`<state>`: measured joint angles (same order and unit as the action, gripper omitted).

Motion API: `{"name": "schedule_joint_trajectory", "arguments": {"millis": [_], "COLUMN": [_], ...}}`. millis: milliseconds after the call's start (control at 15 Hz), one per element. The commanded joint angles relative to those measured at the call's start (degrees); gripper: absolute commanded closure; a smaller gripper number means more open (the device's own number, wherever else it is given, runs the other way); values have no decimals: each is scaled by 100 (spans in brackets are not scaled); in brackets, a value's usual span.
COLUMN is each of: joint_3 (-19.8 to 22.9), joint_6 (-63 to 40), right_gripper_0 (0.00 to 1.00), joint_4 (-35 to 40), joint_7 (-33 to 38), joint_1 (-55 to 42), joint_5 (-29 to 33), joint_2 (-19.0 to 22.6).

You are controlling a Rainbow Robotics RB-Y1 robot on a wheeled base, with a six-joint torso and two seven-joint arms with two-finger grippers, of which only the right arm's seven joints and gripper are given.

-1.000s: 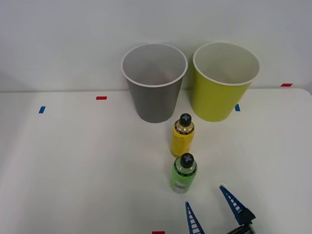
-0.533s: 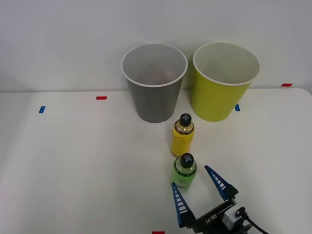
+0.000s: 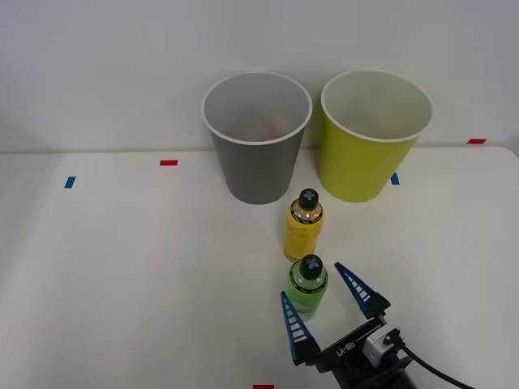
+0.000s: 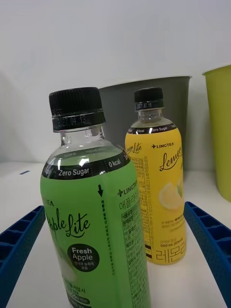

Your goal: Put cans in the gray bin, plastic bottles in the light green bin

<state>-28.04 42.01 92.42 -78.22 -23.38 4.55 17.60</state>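
From the front, the right gripper (image 3: 330,312) has advanced, its blue ribbed fingers now spread open around the small clear green-drink bottle (image 3: 306,285) near the white table's (image 3: 122,267) front edge, a yellow bottle (image 3: 303,226) just behind it, before the tapered gray bin (image 3: 258,138) and lime-green bin (image 3: 371,135) at the back edge; at the wrist, the green bottle (image 4: 94,211) stands upright between both fingers (image 4: 19,240), untouched.

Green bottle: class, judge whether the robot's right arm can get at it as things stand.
Probably yes. The right end effector is open, a finger on either side of the green bottle. The yellow bottle stands beyond it, out of the approach; nothing blocks the way.
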Motion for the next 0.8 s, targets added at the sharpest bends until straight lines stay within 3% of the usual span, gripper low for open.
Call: {"name": "schedule_joint_trajectory", "arguments": {"millis": [67,800], "joint_3": [-97,-97], "joint_6": [1,-333], "right_gripper_0": [0,0], "joint_4": [-4,5], "joint_7": [-36,-405], "joint_1": [71,203], "joint_5": [-50,-94], "joint_2": [-64,-143]}}
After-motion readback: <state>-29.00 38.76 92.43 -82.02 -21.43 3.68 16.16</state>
